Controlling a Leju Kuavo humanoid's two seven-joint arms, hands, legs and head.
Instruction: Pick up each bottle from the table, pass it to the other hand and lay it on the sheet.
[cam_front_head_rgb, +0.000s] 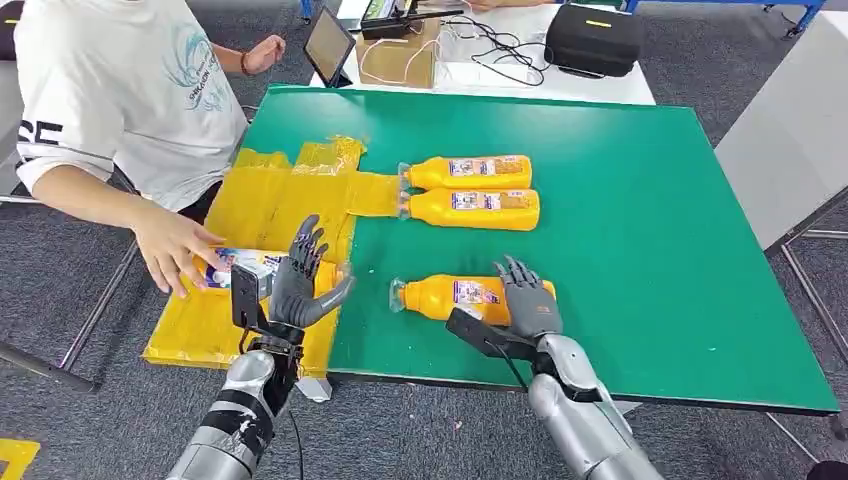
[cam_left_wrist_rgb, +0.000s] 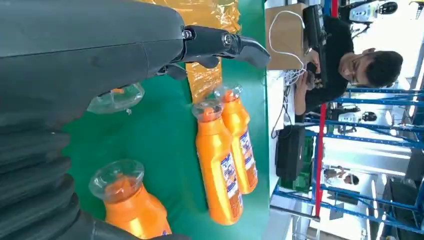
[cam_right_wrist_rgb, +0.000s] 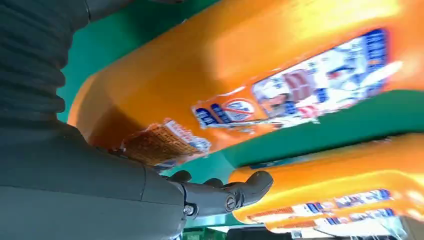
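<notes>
Table (cam_front_head_rgb: 620, 200) green, yellow sheet (cam_front_head_rgb: 260, 200) on its left part. Person's hand (cam_front_head_rgb: 175, 250) over bottle on sheet (cam_front_head_rgb: 240, 268). Three orange bottles lying crosswise, caps leftward: pair (cam_front_head_rgb: 470, 190) mid-table, near bottle (cam_front_head_rgb: 450, 297) under right hand (cam_front_head_rgb: 528, 300), fingers spread, not gripping. Left hand (cam_front_head_rgb: 300, 280) released, raised above sheet.

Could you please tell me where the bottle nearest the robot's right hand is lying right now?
In the head view, the bottle lies on its side on the green table, just in front of the right hand, nearer the robot than the two paired bottles.
</notes>
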